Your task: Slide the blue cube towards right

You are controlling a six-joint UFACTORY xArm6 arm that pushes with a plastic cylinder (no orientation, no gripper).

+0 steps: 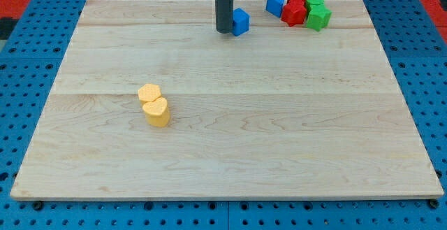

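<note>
The blue cube point(241, 22) sits near the view's top, a little right of the middle of the wooden board point(223, 146). My tip point(224, 31) stands right at the cube's left side, touching or nearly touching it. The dark rod rises straight up out of the view above it.
To the right of the cube, at the view's top right, stands a cluster: a blue wedge-like block point(276, 4), two red blocks point(294, 10) and two green blocks point(318, 12). Two yellow blocks point(154, 104) sit together at the left of the middle.
</note>
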